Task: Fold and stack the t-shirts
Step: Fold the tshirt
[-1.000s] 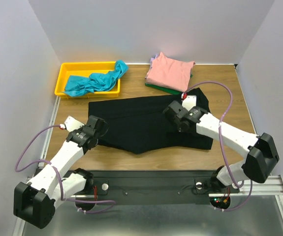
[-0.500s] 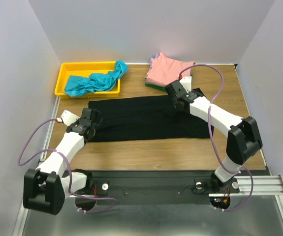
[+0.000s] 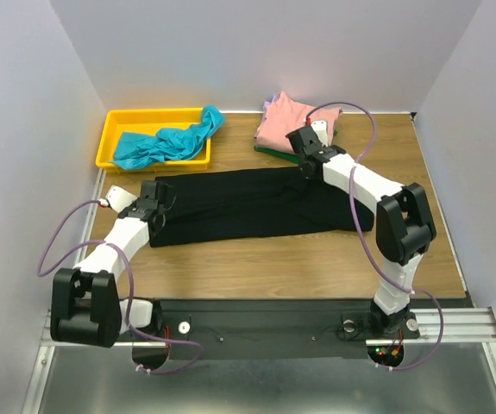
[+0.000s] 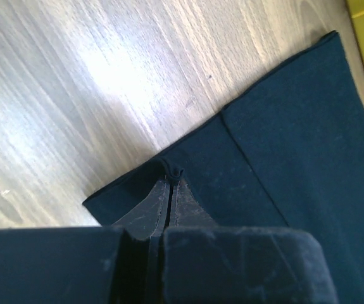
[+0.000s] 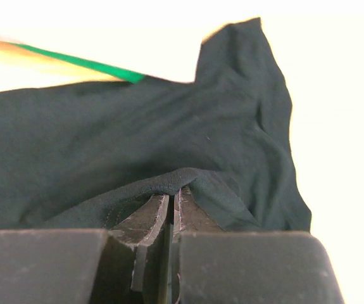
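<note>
Both pairs of jaws are pressed together on black cloth. The left gripper (image 4: 169,183) pinches a small pucker at the edge of the black shirt (image 3: 248,203). The right gripper (image 5: 171,196) nips a raised ridge of the same shirt.

That shirt lies as a long band across the middle of the table (image 3: 299,259), doubled over lengthwise. In the top view the left gripper is at the band's left end. The right gripper is at its far edge toward the right, just in front of the stack. The stack has a pink shirt (image 3: 295,121) on top and a green shirt (image 3: 273,152) showing at its near edge. A teal shirt (image 3: 166,142) lies crumpled in the bin (image 3: 109,138) and hangs over its rim, not yet folded.

The step in hand looks like laying down this lengthwise fold. To do it well, I would bring both pinched points low to the cloth and keep the span between them taut, so no sag or crease is trapped. The carried edge should line up with the edge beneath, and both grips should let go together. The right end looks rumpled in the wrist view, so a slight outward pull before release should flatten it. The right arm should also stay clear of the stack.
</note>
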Tool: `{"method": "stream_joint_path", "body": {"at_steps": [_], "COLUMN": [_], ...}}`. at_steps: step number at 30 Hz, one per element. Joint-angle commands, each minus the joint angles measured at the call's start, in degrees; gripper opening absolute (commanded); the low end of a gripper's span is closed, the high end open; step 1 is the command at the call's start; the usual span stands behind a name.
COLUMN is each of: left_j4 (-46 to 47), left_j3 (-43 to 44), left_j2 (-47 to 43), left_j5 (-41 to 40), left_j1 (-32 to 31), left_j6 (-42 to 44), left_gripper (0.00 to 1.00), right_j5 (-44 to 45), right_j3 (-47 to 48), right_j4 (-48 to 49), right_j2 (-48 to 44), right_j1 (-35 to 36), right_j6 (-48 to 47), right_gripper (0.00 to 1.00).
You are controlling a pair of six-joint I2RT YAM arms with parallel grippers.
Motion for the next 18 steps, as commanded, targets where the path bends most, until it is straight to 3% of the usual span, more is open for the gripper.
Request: {"method": "stream_joint_path", "body": {"at_steps": [1,5,7,8,10,12,13,15,17,18], "left_j4": [2.82,4.67,5.46,5.81,7.05,6.78,6.52,6.26,5.03,4.50], "left_j3": [2.99,3.60,3.87,4.13,4.66,5.53,5.71,6.06,6.33,6.42], "left_j2": [2.90,6.07,7.82,8.35,9.94,10.12,9.85,8.80,6.52,4.77], "left_j5": [-0.24,0.90,1.17,1.78,2.84,3.36,3.46,3.98,3.81,3.98], "left_j1": [1.33,2.74,3.09,3.26,3.79,4.05,4.06,4.14,4.14,4.14], "left_j6": [2.05,3.19,3.98,4.59,6.88,7.58,7.94,8.73,9.26,9.61], "left_gripper": [0.00,0.00,0.15,0.36,0.68,0.86,0.91,0.96,0.98,0.98], "right_j5": [-1.01,-0.22,-0.48,-0.66,-1.62,-1.54,-1.37,-0.05,1.27,0.32], "right_j3": [4.94,8.10,10.55,11.53,12.86,14.43,15.05,16.89,17.34,16.21], "right_j4": [4.91,7.63,8.34,8.26,8.25,8.25,8.25,8.25,8.25,8.25], "right_j2": [4.10,8.24,10.60,11.40,12.55,13.69,13.96,14.31,13.61,11.87], "right_j1": [-0.90,-1.16,-1.25,-1.25,-1.16,-1.25,-1.25,-1.25,-1.34,-1.34], "right_j6": [-3.11,-6.17,-7.23,-7.68,-8.73,-9.17,-9.35,-9.53,-9.35,-8.48], "right_gripper": [0.01,0.01,0.01,0.01,0.15,0.26,0.34,0.39,0.48,0.57]}}
